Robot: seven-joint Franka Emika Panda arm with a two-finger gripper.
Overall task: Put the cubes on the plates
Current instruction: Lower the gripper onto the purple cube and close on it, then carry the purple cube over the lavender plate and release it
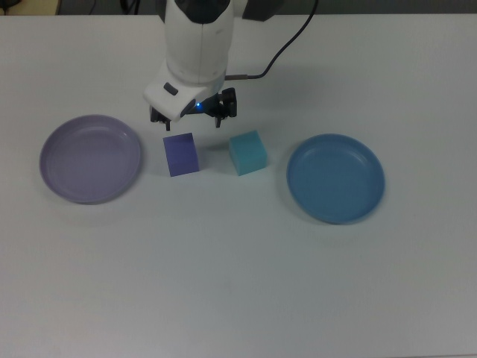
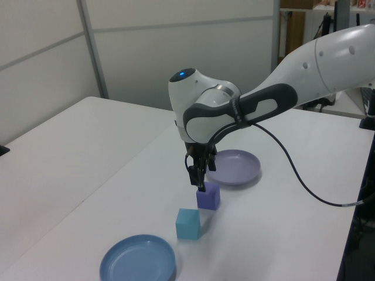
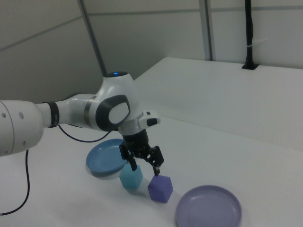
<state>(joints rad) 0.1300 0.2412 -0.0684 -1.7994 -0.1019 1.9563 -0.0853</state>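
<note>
- Lavender plate (image 1: pixel 89 158): at the top view's far left, flat on the white bench (image 1: pixel 238 283). Nothing in it.
- Purple cube (image 1: pixel 181 154): on the bench just beside the lavender plate, on the top view's right of it, not touching it. Turned slightly off square to the bench edge.
- Hand (image 1: pixel 192 119): fingers spread, nothing between them, poised over the back edge of the purple cube; in the right view (image 3: pixel 144 166) the tips hang just above both cubes.
- Cyan cube (image 1: pixel 248 152): near the purple cube with a narrow gap between, and near the blue plate.
- Blue plate (image 1: pixel 336 178): at the top view's far right, on the bench. Nothing in it.
- Task standing, as judged: neither cube is on a plate; the step in hand looks like the approach to the purple cube.
- Risks, as judged: the cubes sit close, so one spread finger could come down on the cyan cube and shove it; the purple cube's skew could let the fingers close on its corners and twist it free.
</note>
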